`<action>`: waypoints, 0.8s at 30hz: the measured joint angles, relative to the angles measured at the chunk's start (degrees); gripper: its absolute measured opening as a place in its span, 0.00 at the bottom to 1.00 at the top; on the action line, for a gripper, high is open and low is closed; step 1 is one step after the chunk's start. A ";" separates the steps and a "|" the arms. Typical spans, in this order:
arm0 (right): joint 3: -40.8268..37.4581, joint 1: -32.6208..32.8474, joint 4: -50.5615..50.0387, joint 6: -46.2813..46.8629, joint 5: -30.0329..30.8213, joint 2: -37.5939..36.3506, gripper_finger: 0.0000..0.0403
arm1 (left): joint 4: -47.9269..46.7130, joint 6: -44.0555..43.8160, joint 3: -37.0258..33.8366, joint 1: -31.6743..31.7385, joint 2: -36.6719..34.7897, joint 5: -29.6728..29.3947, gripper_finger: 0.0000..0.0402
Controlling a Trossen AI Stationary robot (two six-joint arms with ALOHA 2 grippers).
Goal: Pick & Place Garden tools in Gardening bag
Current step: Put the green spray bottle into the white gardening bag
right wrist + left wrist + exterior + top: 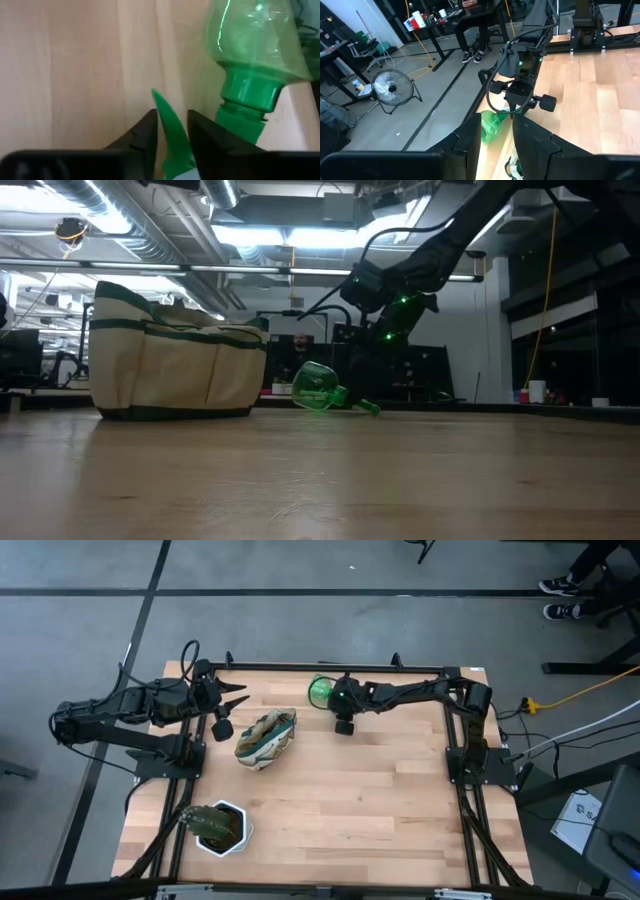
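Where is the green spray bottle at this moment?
In the high view the green spray bottle lies on its side near the table's far edge, right of the gardening bag, with the right gripper at its trigger.

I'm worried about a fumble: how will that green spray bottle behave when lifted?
The spray bottle lies on its side and looks empty, so it is probably light and may roll. Its thin clear plastic could dent. The right pincer straddles only the thin trigger, so the body may swing.
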 joint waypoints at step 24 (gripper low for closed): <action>0.02 -2.41 1.15 11.85 -8.93 -11.46 0.09 | -1.36 -0.82 0.00 0.00 0.00 0.74 0.25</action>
